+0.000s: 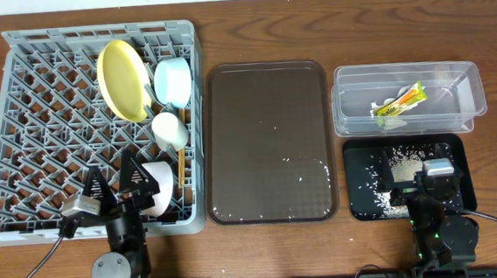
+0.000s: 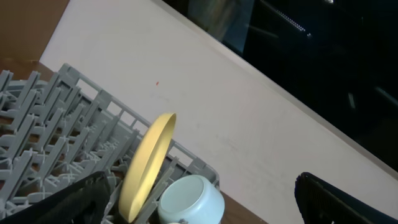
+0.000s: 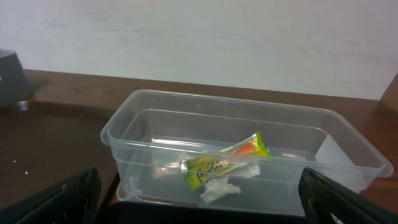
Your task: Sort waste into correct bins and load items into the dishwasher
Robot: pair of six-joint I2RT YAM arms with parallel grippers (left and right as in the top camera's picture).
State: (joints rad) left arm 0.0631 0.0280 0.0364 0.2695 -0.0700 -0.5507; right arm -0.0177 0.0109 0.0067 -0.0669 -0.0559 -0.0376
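Just ahead of the right gripper (image 1: 438, 176), whose fingers are spread wide and hold nothing, sits the clear tub (image 3: 124, 118), with the green-and-yellow wrapper (image 3: 227, 160) and the crumpled tissue (image 3: 221, 186) lying together inside it. Beneath that gripper lies the black tray (image 1: 367, 205), with rice grains (image 1: 399, 156) scattered over it. Off to its left, the brown serving tray (image 1: 266, 138) carries a few stray grains. Farther left, the left gripper (image 1: 114, 179), likewise spread and empty, hovers over the near edge of the dish rack (image 1: 37, 127). The white bowl (image 1: 158, 198) sits just to its right. The chopsticks (image 1: 181, 166) and white cup (image 1: 169, 130) lie ahead and rightward. The yellow plate (image 1: 123, 79) and light blue bowl (image 1: 174, 81) stand on edge farther ahead.
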